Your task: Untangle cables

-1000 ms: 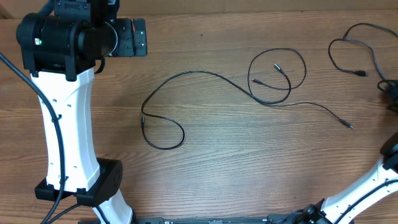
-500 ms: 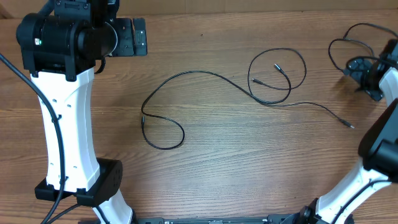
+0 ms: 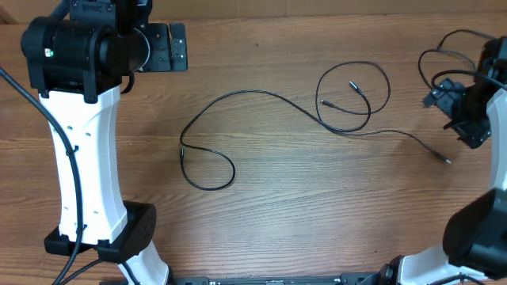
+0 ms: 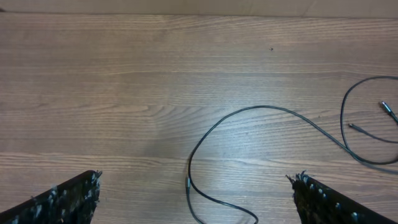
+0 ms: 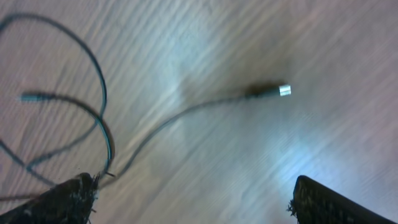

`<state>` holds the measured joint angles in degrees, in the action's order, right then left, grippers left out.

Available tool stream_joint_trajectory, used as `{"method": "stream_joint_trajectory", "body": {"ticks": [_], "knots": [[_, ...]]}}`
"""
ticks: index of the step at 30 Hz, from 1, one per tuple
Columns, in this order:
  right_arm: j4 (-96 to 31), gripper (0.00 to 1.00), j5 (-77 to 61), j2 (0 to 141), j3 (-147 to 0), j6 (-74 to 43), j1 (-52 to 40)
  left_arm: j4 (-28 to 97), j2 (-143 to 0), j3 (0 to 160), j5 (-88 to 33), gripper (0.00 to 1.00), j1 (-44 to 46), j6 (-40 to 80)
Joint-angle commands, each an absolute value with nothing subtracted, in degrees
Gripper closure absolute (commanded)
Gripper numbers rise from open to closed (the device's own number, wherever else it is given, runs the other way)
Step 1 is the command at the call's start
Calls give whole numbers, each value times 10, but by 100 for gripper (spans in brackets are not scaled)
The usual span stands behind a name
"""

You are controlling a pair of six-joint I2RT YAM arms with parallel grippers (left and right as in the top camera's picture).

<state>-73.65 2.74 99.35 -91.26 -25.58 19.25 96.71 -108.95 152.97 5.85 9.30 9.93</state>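
Overhead view: long black cable (image 3: 252, 93) lies on bench (image 3: 317, 222). It has small loop at left-centre, arc toward far side, second loop at centre-right, then thin tail running right to plug end (image 3: 446, 160). Another cable (image 3: 444, 51) curls at far right corner. Right pincer (image 3: 455, 111) hangs near right edge, between that curl and plug end, fingers spread wide, holding nothing. Left pincer (image 4: 194, 180) at far left, also wide, empty, well apart from both cables.
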Motion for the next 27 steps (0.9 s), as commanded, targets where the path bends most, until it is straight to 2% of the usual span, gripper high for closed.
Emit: {"method": "stream_joint_trajectory", "body": {"ticks": [1,9,15,21,25,27], "knots": [[-773,0,38,950,-919,-299,172,968,-1094,1527,62,0,95,77],[-797,0,24,896,-868,-364,116,968,-1094,1527,62,0,95,76],[-735,0,25,846,-733,-375,48,968,-1094,1527,62,1,95,73],[-618,0,-2,816,-600,-427,26,968,-1094,1527,59,1,95,73],[-474,0,-40,823,-512,-521,35,968,-1094,1527,46,0,95,73],[-363,0,-47,833,-468,-585,36,968,-1094,1527,46,0,95,72]]}}
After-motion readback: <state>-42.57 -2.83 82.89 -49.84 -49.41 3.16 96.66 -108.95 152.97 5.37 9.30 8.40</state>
